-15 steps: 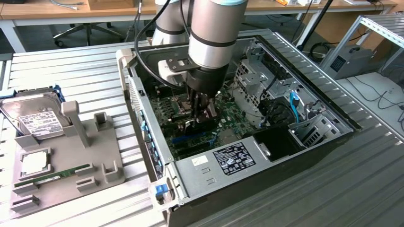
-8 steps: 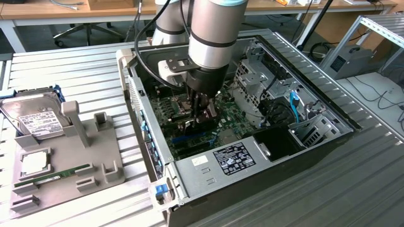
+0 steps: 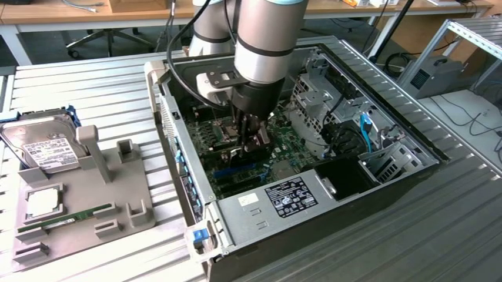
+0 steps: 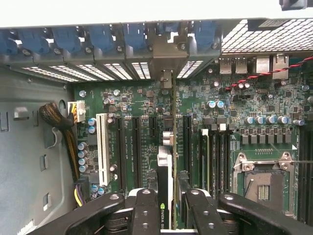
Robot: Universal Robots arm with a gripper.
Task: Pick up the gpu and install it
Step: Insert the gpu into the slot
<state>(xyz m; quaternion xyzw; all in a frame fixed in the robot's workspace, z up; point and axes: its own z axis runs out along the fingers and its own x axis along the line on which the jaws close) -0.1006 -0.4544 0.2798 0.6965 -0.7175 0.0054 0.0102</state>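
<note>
The gpu (image 4: 166,161) is seen edge-on in the wrist view. It stands upright over the black expansion slots of the green motherboard (image 4: 127,98), and its metal bracket (image 4: 166,66) sits against the case's rear slot openings. My gripper (image 4: 166,215) is shut on it, one black finger (image 4: 145,210) on each side of the card. In the exterior view the gripper (image 3: 247,138) reaches straight down into the open computer case (image 3: 314,194), low over the board. Whether the card's connector edge is seated in a slot is hidden.
A white slot (image 4: 102,142) and an empty CPU socket (image 4: 264,181) flank the card. Cables (image 4: 61,122) hang at the case wall. Beside the case, a grey fixture (image 3: 117,194) holds a hard drive (image 3: 43,147), a processor (image 3: 43,200) and a memory stick (image 3: 59,222).
</note>
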